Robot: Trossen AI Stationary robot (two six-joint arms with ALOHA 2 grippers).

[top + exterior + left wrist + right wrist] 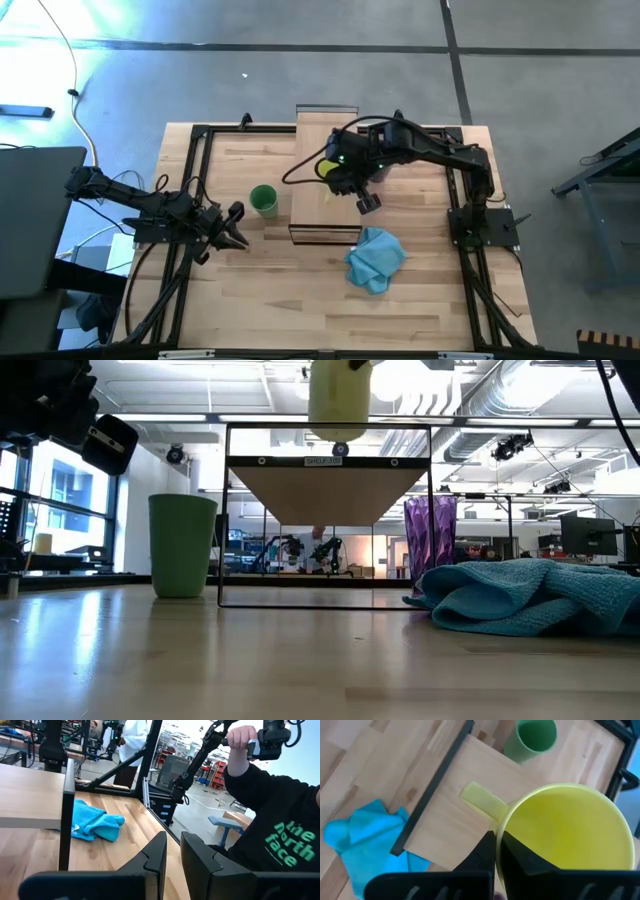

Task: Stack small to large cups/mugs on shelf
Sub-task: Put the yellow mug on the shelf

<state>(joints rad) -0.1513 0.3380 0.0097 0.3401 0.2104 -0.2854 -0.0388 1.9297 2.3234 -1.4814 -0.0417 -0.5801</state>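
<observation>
My right gripper (497, 839) is shut on the yellow mug (570, 830) and holds it over the shelf (325, 212). In the low view the yellow mug (340, 395) hangs clear above the shelf board (330, 490). The green cup (263, 200) stands upright on the table just left of the shelf. The purple tumbler (430, 535) shows in the low view, by the shelf's right post and partly behind the blue cloth. My left gripper (236, 225) waits over the table's left part, narrowly open and touching nothing. My right gripper has the yellow mug by its rim (501, 822), right beside the handle (480, 800). One finger is inside the mug and the other outside, both coming from above and pointing down. The mug is upright and lifted clear of the shelf.
A crumpled blue cloth (375, 258) lies on the table at the shelf's near right corner. A dark frame (195, 150) runs around the table's edges. In the left wrist view a person in a dark sweatshirt (280, 820) stands beyond the table.
</observation>
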